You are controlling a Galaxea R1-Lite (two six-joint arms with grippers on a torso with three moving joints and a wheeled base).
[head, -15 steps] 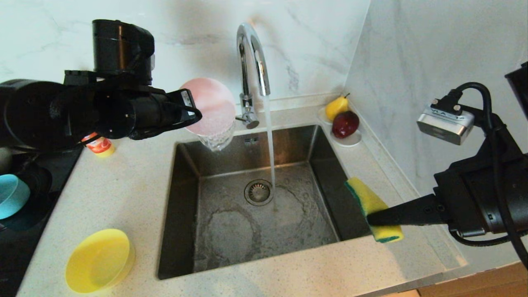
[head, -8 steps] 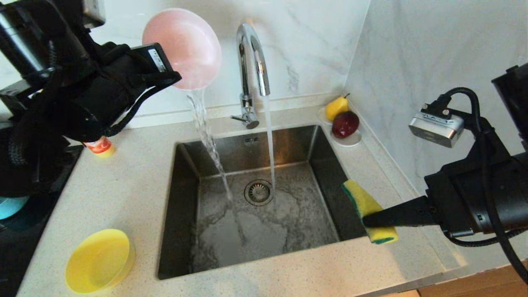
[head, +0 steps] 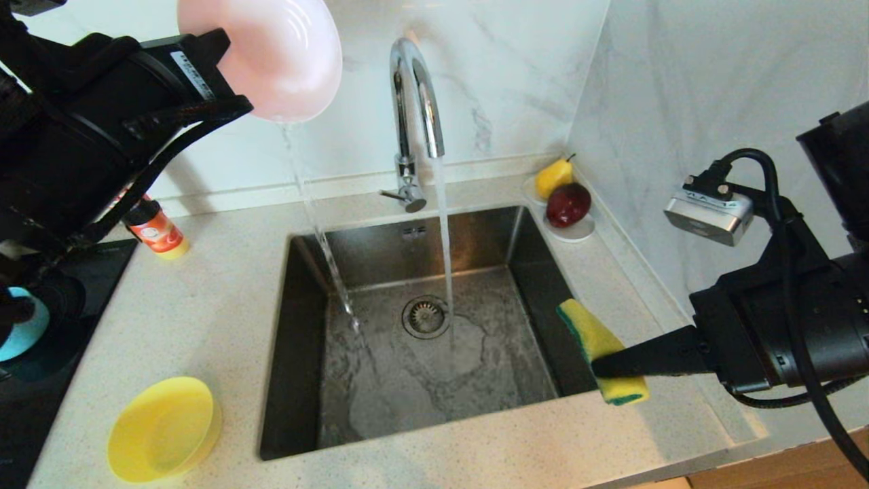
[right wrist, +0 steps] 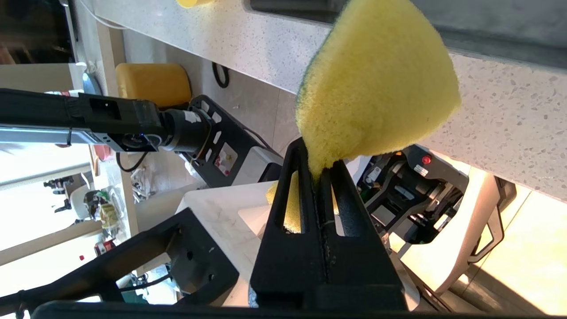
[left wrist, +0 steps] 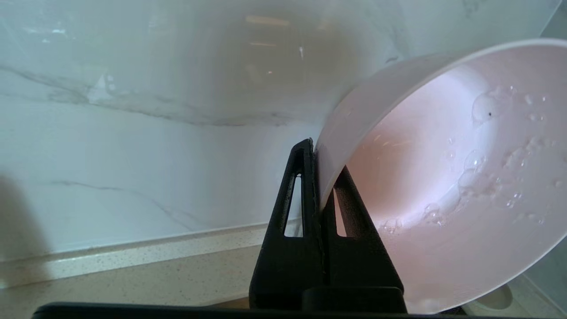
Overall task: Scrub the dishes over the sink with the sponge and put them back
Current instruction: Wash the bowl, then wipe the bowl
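My left gripper (head: pixel 218 41) is shut on the rim of the pale pink bowl (head: pixel 275 58), held high at the back left of the sink (head: pixel 305 353). The bowl is tipped and a thin stream of water falls from it into the basin. In the left wrist view the two fingers pinch the wet bowl's (left wrist: pixel 443 177) wall at my left gripper (left wrist: pixel 316 164). My right gripper (head: pixel 601 367) is shut on the yellow and green sponge (head: pixel 594 336) over the sink's right edge; the wrist view shows the sponge (right wrist: pixel 376 84) squeezed in my right gripper (right wrist: pixel 316 170). The yellow bowl (head: pixel 163 428) lies on the counter front left. The light blue bowl (head: pixel 24 326) sits at the far left.
The chrome tap (head: pixel 414 102) runs a stream down beside the drain (head: pixel 426 316). A white saucer (head: pixel 574 234) with a pear (head: pixel 553 176) and a red fruit stands at the back right corner. An orange-labelled bottle (head: pixel 156 231) stands at the back left, next to a black surface (head: pixel 41 380).
My left arm has lifted the pink bowl up and to the left, and turned it; its water now thins to a trickle into the sink. The right gripper with the sponge has crept slightly left.
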